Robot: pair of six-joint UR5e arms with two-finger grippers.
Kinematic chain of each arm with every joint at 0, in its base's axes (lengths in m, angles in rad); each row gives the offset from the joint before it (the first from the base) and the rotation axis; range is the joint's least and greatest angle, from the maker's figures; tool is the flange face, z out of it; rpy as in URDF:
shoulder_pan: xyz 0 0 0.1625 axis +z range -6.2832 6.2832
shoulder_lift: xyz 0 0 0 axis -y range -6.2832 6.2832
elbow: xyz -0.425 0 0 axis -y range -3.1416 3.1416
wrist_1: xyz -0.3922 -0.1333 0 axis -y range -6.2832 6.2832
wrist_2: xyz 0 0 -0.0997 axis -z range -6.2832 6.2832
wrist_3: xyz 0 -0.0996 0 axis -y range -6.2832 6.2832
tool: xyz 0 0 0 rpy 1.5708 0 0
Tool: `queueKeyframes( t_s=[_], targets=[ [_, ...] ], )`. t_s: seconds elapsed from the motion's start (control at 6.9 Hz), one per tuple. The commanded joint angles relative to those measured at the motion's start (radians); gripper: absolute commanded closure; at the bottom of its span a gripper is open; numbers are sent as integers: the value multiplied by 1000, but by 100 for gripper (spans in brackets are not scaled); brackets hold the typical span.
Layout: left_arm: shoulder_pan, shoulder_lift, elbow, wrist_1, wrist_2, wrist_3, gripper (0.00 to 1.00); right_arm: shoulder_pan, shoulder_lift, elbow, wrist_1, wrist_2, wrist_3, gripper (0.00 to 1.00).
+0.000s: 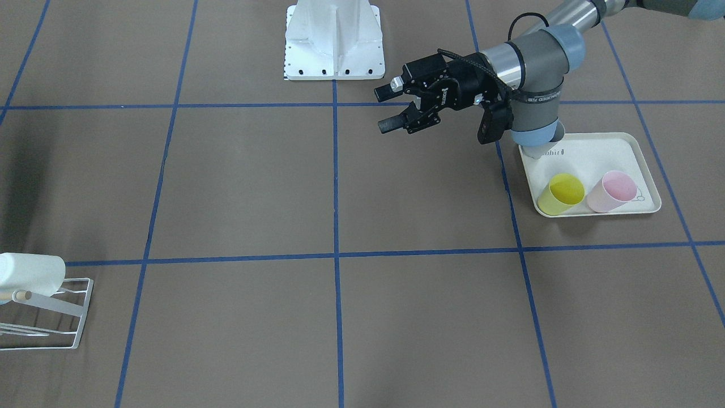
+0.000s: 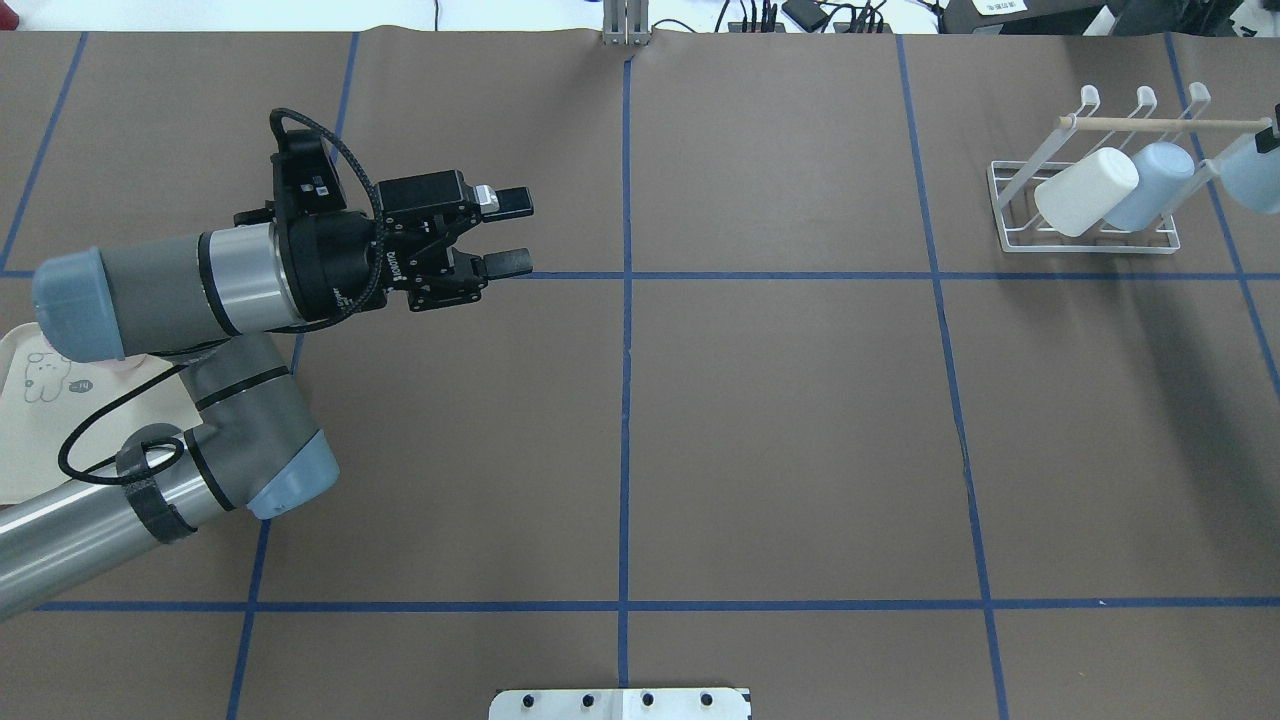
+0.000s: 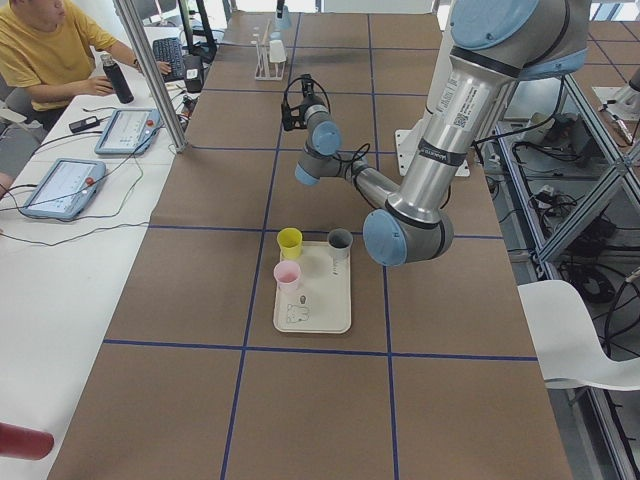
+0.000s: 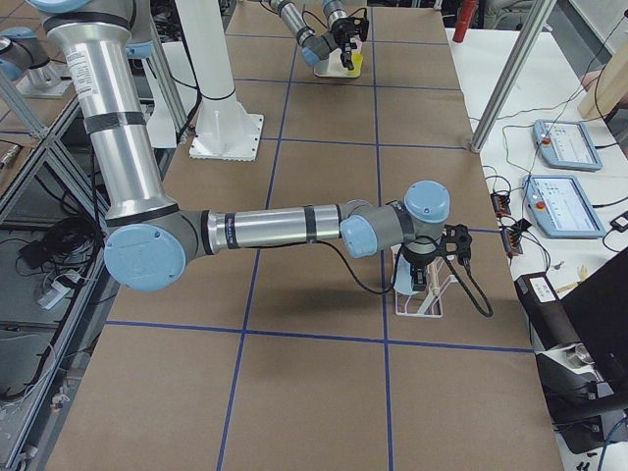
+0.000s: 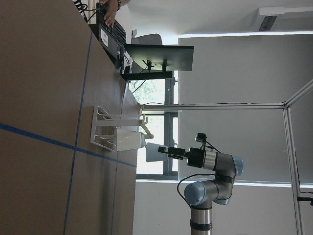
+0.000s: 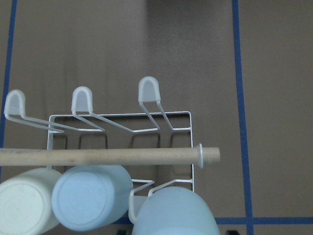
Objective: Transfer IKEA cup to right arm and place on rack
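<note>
the right gripper [image 5: 167, 152] is seen at the rack [image 2: 1090, 249], at the table's far right end, and is judged from the left wrist view to be clamped on a pale blue cup [image 6: 176, 213]. the cup is held upside down, off the table, just beside the rack's near corner and below the wooden dowel [image 6: 98, 156]. whether a prong has yet entered the cup's mouth cannot be told.

the left gripper [image 2: 512, 232] is held above the table well apart from the rack. its fingers are spread and nothing is carried between them.

the handover is therefore judged to be done, with the cup now in the right arm's keeping. what is left is the last part: the cup is to be seated on a free prong and let go.

two places on the rack are already taken, by a white cup [image 2: 1085, 192] and a second blue cup [image 2: 1150, 180], which lean side by side and touch. three prongs on the rack's far side [image 6: 148, 90] are seen bare.

on the tray [image 1: 600, 144], beside the left arm, a yellow cup [image 1: 561, 194], a pink cup [image 1: 612, 191] and a grey cup [image 3: 340, 240] are left waiting.

a person [image 3: 50, 50] is seated at the side desk.
</note>
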Motion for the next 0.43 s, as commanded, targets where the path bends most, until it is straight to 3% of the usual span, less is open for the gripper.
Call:
queueKeyframes(
  t_s=[0.0,0.29],
  targets=[
    [-1,3,-6,0,0,0,10,0,3,-4,3,-1,0,100],
    [2,3,-7,0,2,0,10,20,0,10,3,9,2,100]
  ],
)
